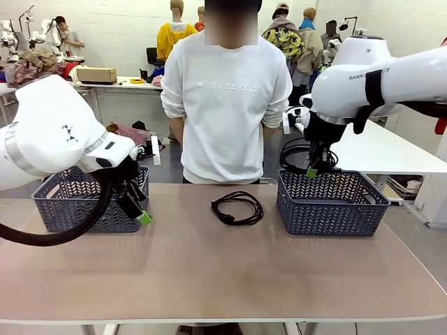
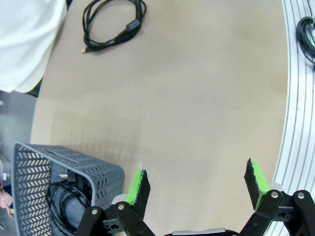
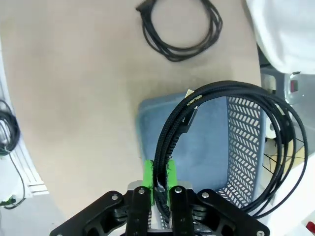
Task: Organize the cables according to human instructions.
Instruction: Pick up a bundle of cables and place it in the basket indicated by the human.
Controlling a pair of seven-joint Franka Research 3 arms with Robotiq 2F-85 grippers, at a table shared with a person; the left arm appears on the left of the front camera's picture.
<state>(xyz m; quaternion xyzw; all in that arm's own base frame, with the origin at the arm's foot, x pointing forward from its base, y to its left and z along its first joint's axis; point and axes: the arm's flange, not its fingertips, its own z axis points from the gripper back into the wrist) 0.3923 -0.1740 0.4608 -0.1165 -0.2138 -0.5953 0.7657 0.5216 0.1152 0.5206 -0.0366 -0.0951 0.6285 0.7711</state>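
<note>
You see three cables. One coil [image 1: 237,207] lies on the surface [image 1: 209,272] at frame centre, between two grey baskets. A second coil [image 3: 163,147] hangs above the right basket [image 1: 328,209], pinched in your right tool [image 1: 312,171], whose jaws are clamped tight on its strands. A third coil [image 2: 61,196] sits inside the left basket [image 1: 52,209]; your left tool [image 1: 140,207] hovers just beside that basket, jaws spread wide, holding nothing.
</note>
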